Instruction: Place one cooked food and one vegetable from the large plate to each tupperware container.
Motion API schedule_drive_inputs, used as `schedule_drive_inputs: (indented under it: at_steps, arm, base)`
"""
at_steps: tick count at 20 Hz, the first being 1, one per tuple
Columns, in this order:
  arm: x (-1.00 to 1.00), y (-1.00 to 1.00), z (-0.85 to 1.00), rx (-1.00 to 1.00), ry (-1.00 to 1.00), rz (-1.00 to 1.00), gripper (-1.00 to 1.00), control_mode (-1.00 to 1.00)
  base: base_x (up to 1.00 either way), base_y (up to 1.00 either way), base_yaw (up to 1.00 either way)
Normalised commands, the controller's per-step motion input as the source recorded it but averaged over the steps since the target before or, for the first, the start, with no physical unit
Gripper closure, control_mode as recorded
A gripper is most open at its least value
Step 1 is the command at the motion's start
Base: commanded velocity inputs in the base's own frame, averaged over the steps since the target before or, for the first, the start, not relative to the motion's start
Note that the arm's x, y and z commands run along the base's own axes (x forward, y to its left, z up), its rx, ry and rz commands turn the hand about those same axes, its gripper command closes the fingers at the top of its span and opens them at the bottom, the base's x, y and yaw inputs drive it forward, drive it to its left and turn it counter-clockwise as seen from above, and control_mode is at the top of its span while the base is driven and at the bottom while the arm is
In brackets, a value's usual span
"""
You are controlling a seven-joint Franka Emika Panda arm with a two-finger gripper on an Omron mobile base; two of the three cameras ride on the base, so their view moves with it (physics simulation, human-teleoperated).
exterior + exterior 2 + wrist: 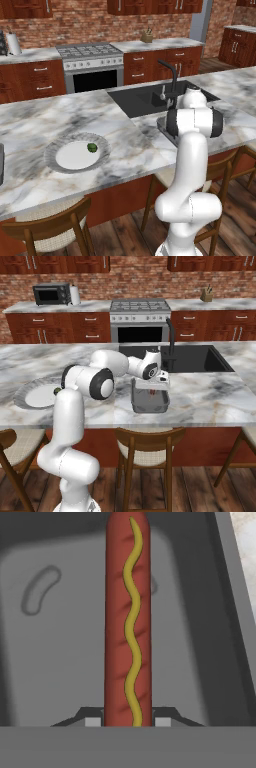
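The hand (151,387) hangs directly over the dark grey tupperware container (149,405) that sits on the marble desk (210,393) just in front of the sink (195,358). Its fingers (92,719) are clamped on the near end of the cooked food (127,622), a reddish-brown sausage with a wavy yellow stripe of mustard along its top.

In the hand view the sausage runs straight away from the fingers, its long axis in line with the direction the hand looks. Its far end reaches over the container's pale floor, and the dark wall of the tub rises on either side. How high it hangs above the floor is hard to judge.

The step in hand looks like delivery of the last cooked food into this container. The next move likely calls for a short lowering until the sausage rests on the floor of the tub, then parting the fingers and lifting clear without dragging it against the wall.

Well off to the robot's left, the large plate (55,146) with its grey patterned rim lies on the desk, a small green vegetable (92,147) resting on its white centre, ready for a later trip.
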Motion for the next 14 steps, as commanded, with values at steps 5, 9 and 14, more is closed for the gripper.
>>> schedule_drive_inputs:
  at_steps: [5,9,14]
  arm:
    - [0.11,-0.01,-0.25,0.00,0.00,0.01,1.00,-1.00]
    - [0.15,0.00,-0.17,0.00,0.00,0.01,1.00,-1.00]
    - [0.00,0.00,-0.07,0.00,0.00,0.00,-1.00,-1.00]
  base:
    - [0.00,0.00,0.00]
    - [0.00,0.00,0.00]
    - [0.00,0.00,0.00]
